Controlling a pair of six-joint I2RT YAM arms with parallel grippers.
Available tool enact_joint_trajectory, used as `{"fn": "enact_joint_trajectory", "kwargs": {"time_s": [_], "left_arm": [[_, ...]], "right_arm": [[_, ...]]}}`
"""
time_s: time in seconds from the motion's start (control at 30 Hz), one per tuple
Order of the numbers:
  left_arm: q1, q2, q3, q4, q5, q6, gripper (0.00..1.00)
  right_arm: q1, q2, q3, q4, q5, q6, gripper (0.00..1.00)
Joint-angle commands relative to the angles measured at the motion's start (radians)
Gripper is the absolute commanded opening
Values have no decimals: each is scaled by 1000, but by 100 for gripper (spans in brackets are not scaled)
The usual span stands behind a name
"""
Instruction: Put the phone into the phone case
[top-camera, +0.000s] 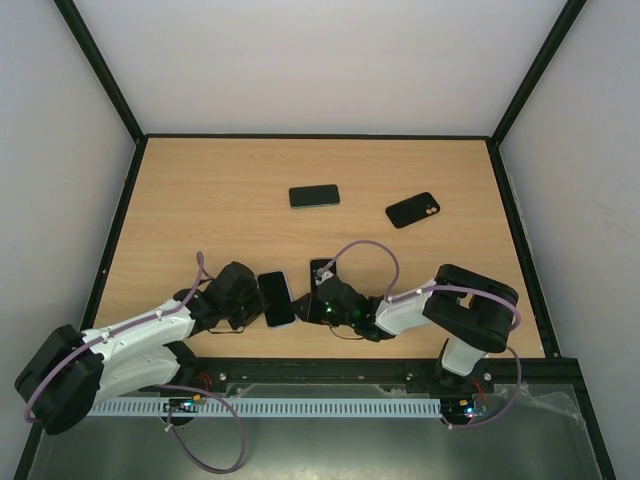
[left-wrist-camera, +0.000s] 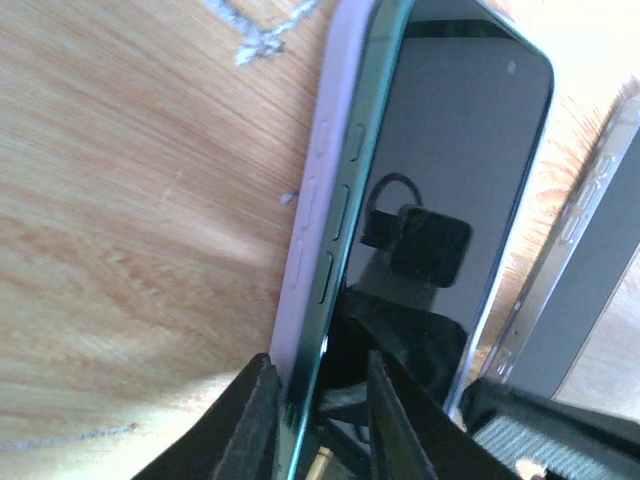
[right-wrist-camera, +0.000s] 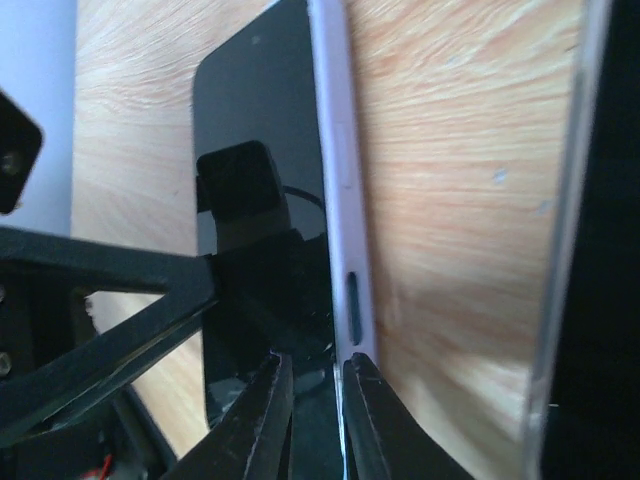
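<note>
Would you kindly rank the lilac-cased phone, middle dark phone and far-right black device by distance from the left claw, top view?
1. lilac-cased phone, in the left claw
2. middle dark phone, table centre
3. black device, far right

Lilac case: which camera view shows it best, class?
Left wrist: the lilac case shows its long side close up, against the phone. Top view shows it tiny, from above; right wrist shows just one thin edge.
</note>
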Motion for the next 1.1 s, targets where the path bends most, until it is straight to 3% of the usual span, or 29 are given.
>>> {"fn": "enact_joint_trajectory", "kwargs": {"time_s": [0.0,0.2,0.4,0.63,0.83,1.07], "left_arm": [[-7,-25,28,-64,-6,6,28],[-13,-62,-2,-76,34,-4,28],[-25,-80,-8,-57,32,-20,19],[-25,-52,-9,-49,19,-16,19],[-25,-56,-13,-58,8,-16,19],[-26,-55,-12,-53,8,-17,19]], "right_arm": [[25,-24,-11,77,-12,29,16],[25,-1,-17,96,-15,34,16],[25,11,-17,97,-17,34,16],[25,-20,-21,51,25,14,17],[25,-76,12,-113,112,-50,26],[24,-10,7,-63,59,-40,24]]}}
